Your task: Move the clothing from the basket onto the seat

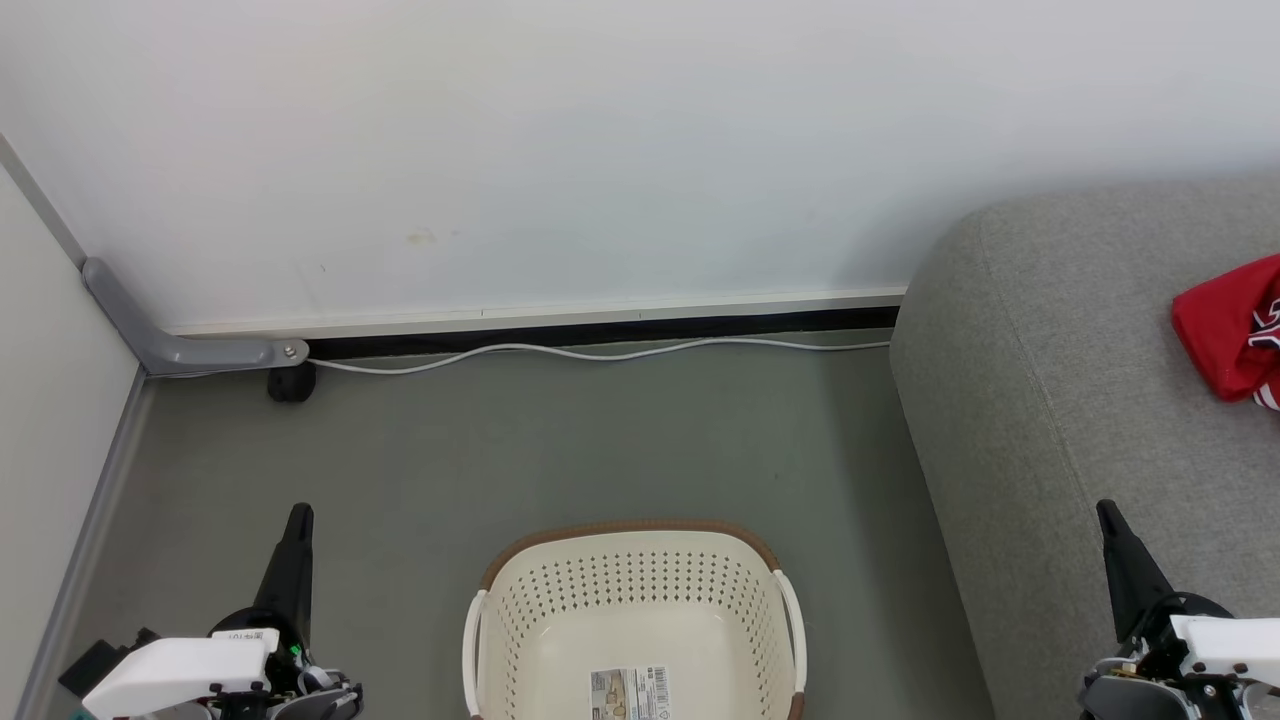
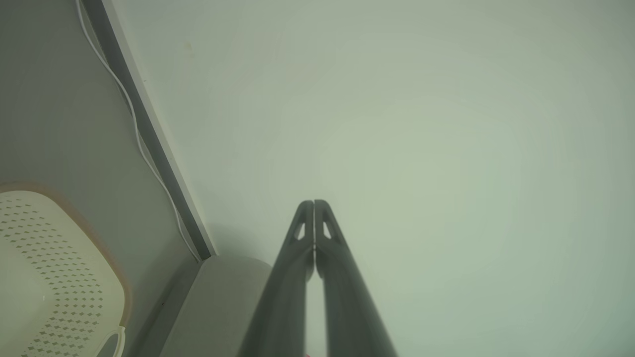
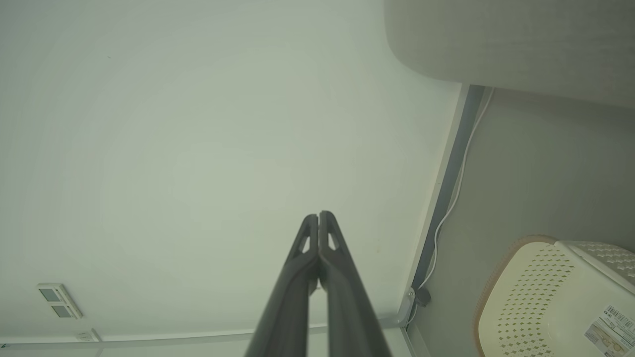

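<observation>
Red clothing [image 1: 1232, 338] with white trim lies on the grey seat [image 1: 1060, 380] at the right edge of the head view. The cream basket [image 1: 630, 590] sits on the floor at bottom centre, its inside bare except for a barcode sticker [image 1: 630, 693]. To the left of the basket my left gripper [image 1: 297, 518] is shut with nothing in it. My right gripper [image 1: 1107, 512] is shut and empty over the seat's front. Both wrist views show the finger pairs pressed together, left gripper [image 2: 313, 203] and right gripper [image 3: 318, 215], aimed at the white wall, with the basket [image 2: 59, 272] [image 3: 555, 297] off to the side.
A white cable [image 1: 600, 352] runs along the dark skirting at the foot of the wall. A grey conduit [image 1: 170, 345] and a black foot [image 1: 291, 383] sit in the left corner. Grey floor [image 1: 600, 450] lies between basket and wall. A wall switch plate [image 3: 58, 300] shows.
</observation>
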`<state>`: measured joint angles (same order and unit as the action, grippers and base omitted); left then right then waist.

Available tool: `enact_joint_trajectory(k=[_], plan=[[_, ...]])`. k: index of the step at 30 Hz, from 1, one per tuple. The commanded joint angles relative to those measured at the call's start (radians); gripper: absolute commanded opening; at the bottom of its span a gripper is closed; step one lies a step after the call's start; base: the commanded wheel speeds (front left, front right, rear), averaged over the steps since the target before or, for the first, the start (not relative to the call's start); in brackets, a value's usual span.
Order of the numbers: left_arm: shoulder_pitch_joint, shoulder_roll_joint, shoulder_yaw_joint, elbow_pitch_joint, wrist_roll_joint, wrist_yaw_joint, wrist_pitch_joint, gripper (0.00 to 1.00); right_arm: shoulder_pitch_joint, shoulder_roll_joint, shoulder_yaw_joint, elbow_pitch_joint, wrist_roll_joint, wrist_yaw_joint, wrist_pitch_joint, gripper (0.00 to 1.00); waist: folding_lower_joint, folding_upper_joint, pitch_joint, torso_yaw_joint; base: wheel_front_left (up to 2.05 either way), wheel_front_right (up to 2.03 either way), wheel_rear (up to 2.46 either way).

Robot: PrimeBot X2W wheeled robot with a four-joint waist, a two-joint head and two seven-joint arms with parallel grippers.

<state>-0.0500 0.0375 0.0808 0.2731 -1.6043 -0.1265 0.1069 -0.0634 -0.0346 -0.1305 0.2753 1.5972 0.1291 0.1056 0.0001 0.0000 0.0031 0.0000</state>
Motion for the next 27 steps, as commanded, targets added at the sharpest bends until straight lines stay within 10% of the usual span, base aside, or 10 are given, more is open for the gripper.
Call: enact_joint_trajectory(k=[1,27], plan=[[-0.058,0.013,0.033,-0.028,-0.004,-0.004,0.006,0.0,-0.044,-0.016,0.017,-0.031,0.012,0.002,0.008,0.0,0.0,0.0,0.0,0.0,0.0,0.0,0.0],[-0.058,0.013,0.033,-0.028,-0.004,-0.004,0.006,0.0,-0.044,-0.016,0.017,-0.031,0.012,0.002,0.008,0.0,0.0,0.0,0.0,0.0,0.0,0.0,0.0]])
